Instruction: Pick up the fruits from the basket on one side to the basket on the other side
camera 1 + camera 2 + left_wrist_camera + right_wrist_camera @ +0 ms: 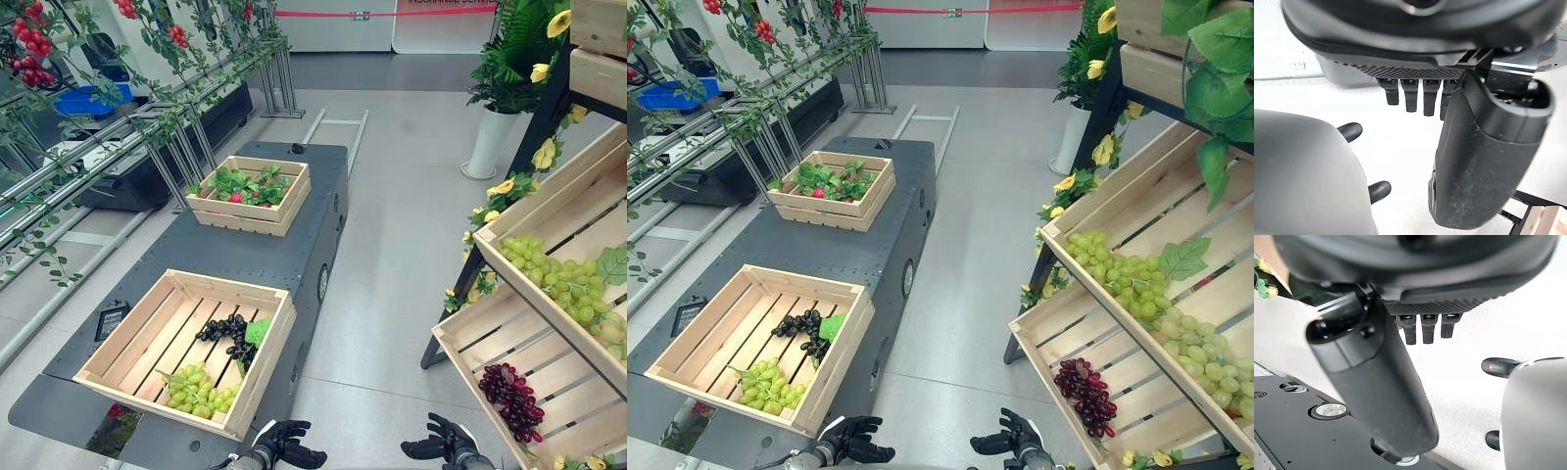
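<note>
Fingers relaxed and empty on left hand [284,446] and right hand [446,443], beside near crate [118,352].

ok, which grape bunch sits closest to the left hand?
The green grapes in the near corner of the front crate, just ahead of the left hand. The dark grapes lie farther back in that crate.

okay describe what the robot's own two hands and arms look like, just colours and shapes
The left hand and the right hand are both dark, near-black, built of slim jointed fingers with rounded tips. In each wrist view the hand is a smooth black bulk with a fine dotted texture along its edge, a row of short blocky fingers, and a thick rounded thumb with a matt, slightly speckled surface. A sliver of silver-grey forearm shows behind each wrist.
</note>
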Available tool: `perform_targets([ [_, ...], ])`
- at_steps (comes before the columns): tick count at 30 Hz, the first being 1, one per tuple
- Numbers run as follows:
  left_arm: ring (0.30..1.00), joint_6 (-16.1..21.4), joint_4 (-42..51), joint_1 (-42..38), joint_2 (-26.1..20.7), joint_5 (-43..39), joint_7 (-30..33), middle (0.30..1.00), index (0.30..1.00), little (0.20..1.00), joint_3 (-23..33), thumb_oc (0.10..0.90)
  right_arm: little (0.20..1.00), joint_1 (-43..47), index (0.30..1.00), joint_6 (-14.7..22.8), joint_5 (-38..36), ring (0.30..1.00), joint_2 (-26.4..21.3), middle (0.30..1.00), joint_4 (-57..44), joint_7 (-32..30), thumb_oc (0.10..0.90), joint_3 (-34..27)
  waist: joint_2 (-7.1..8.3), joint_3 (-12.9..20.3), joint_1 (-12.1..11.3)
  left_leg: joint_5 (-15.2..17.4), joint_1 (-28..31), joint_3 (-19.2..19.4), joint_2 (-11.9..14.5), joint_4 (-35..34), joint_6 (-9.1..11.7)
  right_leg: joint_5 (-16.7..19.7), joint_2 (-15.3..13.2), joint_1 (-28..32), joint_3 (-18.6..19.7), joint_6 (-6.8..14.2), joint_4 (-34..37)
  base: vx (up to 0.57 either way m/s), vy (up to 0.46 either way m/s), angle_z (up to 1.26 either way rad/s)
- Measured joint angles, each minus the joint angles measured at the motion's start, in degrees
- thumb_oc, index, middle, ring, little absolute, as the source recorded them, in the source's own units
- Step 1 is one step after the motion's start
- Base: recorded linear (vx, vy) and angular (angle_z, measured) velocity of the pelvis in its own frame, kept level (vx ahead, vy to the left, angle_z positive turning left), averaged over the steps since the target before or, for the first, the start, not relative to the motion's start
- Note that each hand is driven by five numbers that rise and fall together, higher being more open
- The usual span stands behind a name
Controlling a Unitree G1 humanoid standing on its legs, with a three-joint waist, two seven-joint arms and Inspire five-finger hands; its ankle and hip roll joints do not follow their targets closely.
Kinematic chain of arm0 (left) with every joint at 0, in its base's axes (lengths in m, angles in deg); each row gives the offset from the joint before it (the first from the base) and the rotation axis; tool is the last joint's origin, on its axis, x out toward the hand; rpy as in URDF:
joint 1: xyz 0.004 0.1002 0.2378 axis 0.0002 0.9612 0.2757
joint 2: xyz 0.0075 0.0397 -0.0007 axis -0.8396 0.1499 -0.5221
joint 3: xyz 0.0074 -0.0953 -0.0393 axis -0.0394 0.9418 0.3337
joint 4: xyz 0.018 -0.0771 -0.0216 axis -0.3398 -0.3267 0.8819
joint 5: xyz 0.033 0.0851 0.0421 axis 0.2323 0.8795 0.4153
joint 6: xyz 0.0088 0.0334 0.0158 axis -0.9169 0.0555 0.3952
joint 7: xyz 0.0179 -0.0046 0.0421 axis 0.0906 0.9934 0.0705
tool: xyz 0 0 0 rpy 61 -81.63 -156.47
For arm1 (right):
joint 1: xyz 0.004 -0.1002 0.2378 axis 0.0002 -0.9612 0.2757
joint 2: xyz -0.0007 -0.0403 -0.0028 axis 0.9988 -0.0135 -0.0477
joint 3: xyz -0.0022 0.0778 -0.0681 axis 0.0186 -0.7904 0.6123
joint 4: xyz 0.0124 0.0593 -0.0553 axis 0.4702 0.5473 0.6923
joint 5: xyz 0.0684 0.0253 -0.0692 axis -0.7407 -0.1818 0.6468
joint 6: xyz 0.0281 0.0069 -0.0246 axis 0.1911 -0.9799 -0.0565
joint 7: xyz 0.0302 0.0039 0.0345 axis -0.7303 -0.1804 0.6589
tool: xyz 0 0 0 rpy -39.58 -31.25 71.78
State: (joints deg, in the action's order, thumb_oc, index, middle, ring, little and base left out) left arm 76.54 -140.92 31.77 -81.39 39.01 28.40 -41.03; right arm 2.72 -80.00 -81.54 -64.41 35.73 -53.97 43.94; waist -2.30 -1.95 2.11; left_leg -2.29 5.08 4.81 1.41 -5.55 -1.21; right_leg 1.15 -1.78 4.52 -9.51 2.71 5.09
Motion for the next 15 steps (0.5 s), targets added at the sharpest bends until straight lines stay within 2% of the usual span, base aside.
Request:
perform_targets([
  [11, 0.9, 0.18, 0.09, 0.24, 0.02, -0.82, -0.69, 0.9, 0.9, 0.9, 0.31, 0.8, 0.9, 0.03, 0.9, 0.0, 0.01, 0.9, -0.02, 0.9, 0.0, 0.01, 0.8, 0.0, -0.19, -0.02, -0.02, -0.01, -0.1, -0.16, 0.0, 0.0, 0.01, -0.06, 0.0, 0.0, -0.13, -0.08, 0.01, 0.0, 0.0, 0.0],
  [15, 0.9, 2.0, 0.29, 0.15, -0.05, 2.34, 0.15, 0.9, 0.9, 0.9, -0.49, 0.8, 0.9, 0.04, 0.9, 0.0, 0.01, 0.9, -0.05, 0.9, 0.0, 0.01, 0.8, 0.06, -0.29, -0.05, -0.04, -0.01, -0.18, -0.3, -0.02, 0.0, 0.02, -0.06, -0.01, -0.01, -0.23, -0.08, 0.02, 0.0, 0.0, 0.0],
])
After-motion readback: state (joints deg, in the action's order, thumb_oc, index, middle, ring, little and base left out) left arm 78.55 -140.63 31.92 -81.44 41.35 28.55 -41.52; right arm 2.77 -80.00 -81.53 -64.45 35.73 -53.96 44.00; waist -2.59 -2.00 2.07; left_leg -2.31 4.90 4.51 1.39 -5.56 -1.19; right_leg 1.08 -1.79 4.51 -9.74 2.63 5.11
